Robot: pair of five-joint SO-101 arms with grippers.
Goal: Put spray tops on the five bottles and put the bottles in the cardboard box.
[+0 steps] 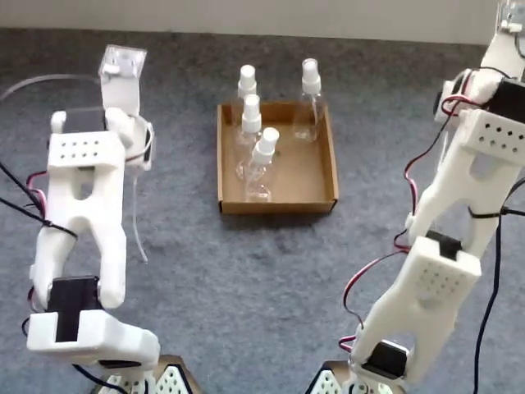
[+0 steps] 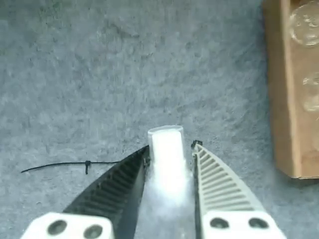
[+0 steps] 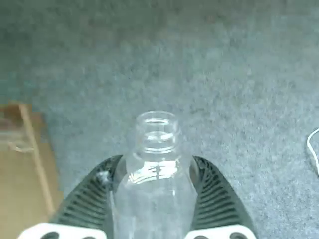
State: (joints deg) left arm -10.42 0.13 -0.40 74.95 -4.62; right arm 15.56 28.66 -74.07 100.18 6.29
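The left pincer pinches a top and the right pincer an open bottle between its fingers, so misalignment could jam the top or twist the bottle loose.

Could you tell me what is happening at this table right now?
The left gripper holds a white spray top, while the right gripper holds an uncapped clear plastic bottle. Four clear bottles already fitted with spray tops are in the shallow brown cardboard box.
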